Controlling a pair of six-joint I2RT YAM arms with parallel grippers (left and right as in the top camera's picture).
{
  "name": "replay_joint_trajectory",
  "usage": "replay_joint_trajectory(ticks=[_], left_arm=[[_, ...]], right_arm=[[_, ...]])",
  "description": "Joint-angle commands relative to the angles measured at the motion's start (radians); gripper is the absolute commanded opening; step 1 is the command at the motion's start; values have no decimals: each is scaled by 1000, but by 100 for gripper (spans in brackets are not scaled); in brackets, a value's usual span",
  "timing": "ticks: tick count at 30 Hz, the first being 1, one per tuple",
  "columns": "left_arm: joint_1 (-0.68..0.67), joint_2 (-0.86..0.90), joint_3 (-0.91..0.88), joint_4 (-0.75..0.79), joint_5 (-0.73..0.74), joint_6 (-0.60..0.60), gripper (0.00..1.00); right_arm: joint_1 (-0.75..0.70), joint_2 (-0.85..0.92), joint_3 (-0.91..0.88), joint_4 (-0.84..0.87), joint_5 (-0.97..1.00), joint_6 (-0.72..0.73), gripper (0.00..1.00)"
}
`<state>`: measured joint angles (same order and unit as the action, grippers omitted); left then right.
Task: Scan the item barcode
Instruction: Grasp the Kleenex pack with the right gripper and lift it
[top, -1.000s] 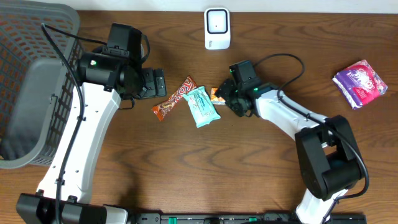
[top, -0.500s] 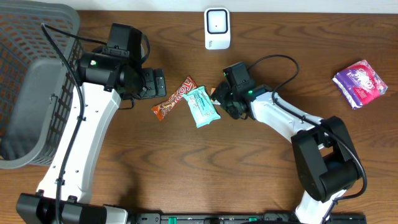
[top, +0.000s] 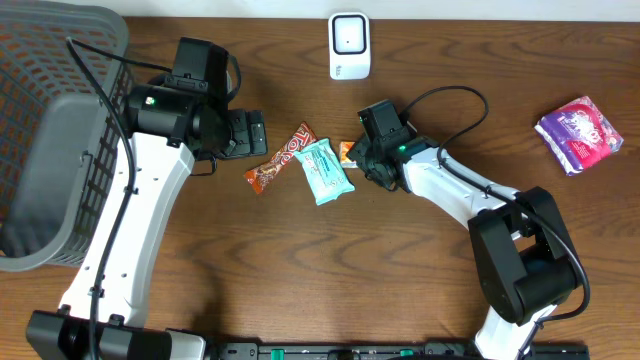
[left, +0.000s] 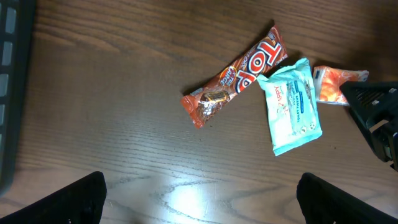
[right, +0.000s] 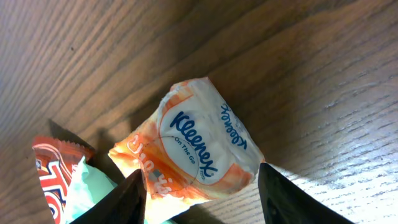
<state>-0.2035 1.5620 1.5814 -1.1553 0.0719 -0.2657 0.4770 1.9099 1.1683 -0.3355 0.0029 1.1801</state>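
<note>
Overhead: scanner (top: 349, 45) at table (top: 300, 270) far edge, middle. Kleenex pack (top: 346, 151) mid-table, touching wipes (top: 324, 171); candy bar (top: 281, 158) on wipes' other side. Right gripper (top: 356, 157) at Kleenex pack. Left gripper (top: 248, 132) apart, beside candy bar. Basket (top: 50, 130) at left edge; purple pack (top: 578, 133) near right edge.

Left wrist: left gripper (left: 200, 186) fingers spread wide, nothing between.

Right wrist: right gripper (right: 199, 177) fingers (right: 127, 202) flank Kleenex pack, one each side; pinching or merely beside, cannot tell.
</note>
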Motion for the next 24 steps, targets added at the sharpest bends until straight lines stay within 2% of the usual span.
replay_joint_trajectory(ticks=[1, 5, 8, 11, 15, 21, 24], left_arm=[[4, 2, -5, -4, -10, -5, 98], [4, 2, -5, -4, -9, -5, 98], [4, 2, -5, -4, -10, -5, 98], [4, 2, -5, -4, -9, -5, 98], [4, 2, -5, -4, -9, -5, 98], [4, 2, -5, -4, -10, -5, 98], [4, 2, -5, -4, -9, -5, 98]], right_arm=[[-1, -7, -8, 11, 47, 20, 52], [-19, -6, -8, 47, 127, -16, 51], [-67, -7, -6, 95, 119, -165, 51], [-132, -7, -2, 108, -2, -232, 53], [-207, -7, 1, 113, -243, -240, 60], [-205, -7, 0, 107, -518, -243, 53], [-172, -7, 0, 82, -529, -234, 66]])
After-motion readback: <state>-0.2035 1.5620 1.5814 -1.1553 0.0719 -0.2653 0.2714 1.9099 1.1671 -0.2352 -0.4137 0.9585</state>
